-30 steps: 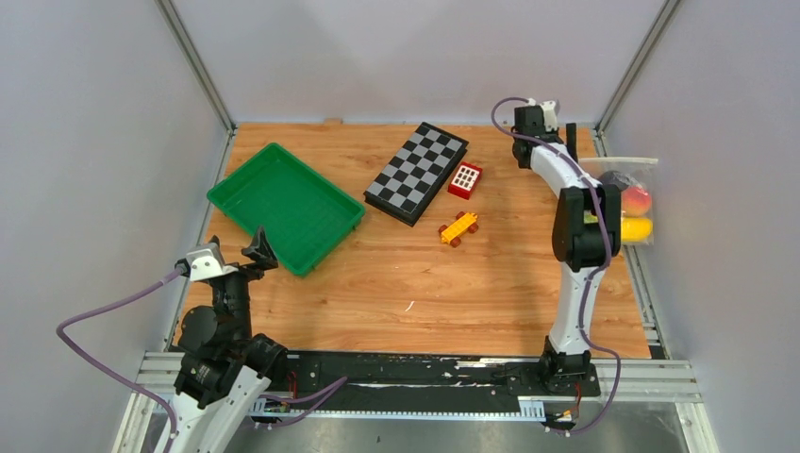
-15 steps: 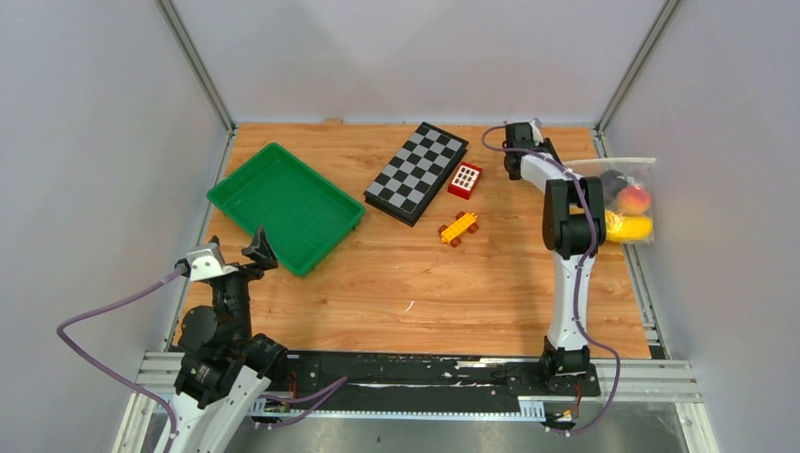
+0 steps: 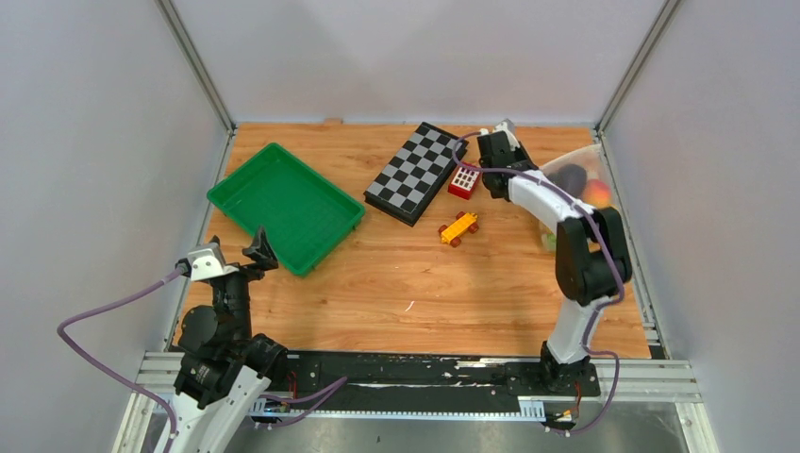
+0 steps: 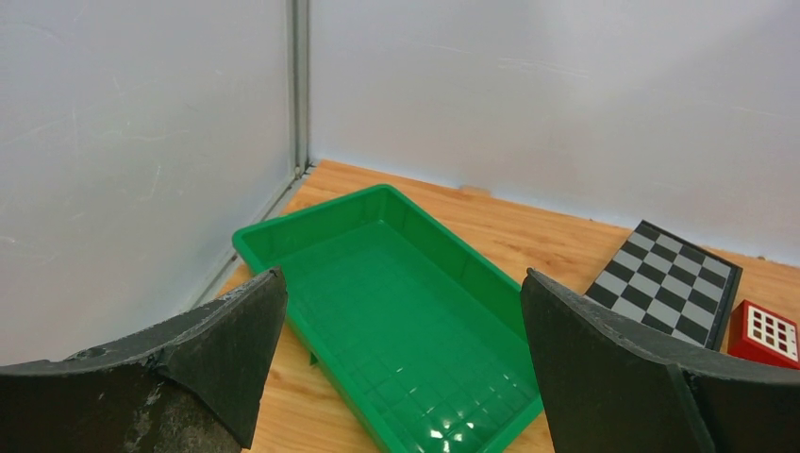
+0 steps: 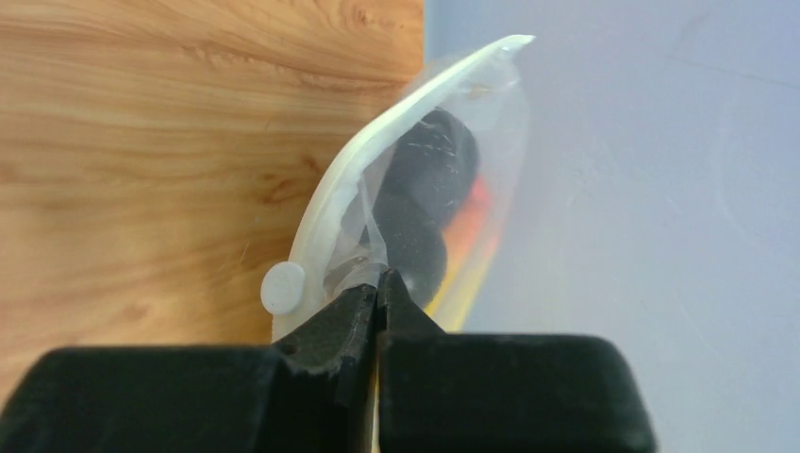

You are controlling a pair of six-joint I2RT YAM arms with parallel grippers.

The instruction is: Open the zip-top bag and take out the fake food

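Right hand (image 5: 379, 283) is pinching the clear, glossy zip-top bag (image 5: 363, 170) beside its curved white zip strip, at the table's (image 3: 396, 274) far right edge. Rounded dark and orange fake food (image 5: 425, 189) is bulging inside. Left hand (image 4: 401, 283) is hanging spread open by the near-left corner.

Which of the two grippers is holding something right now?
The right gripper, jaws pinched shut on the zip-top bag's edge. The left gripper is open and empty, facing the green tray.
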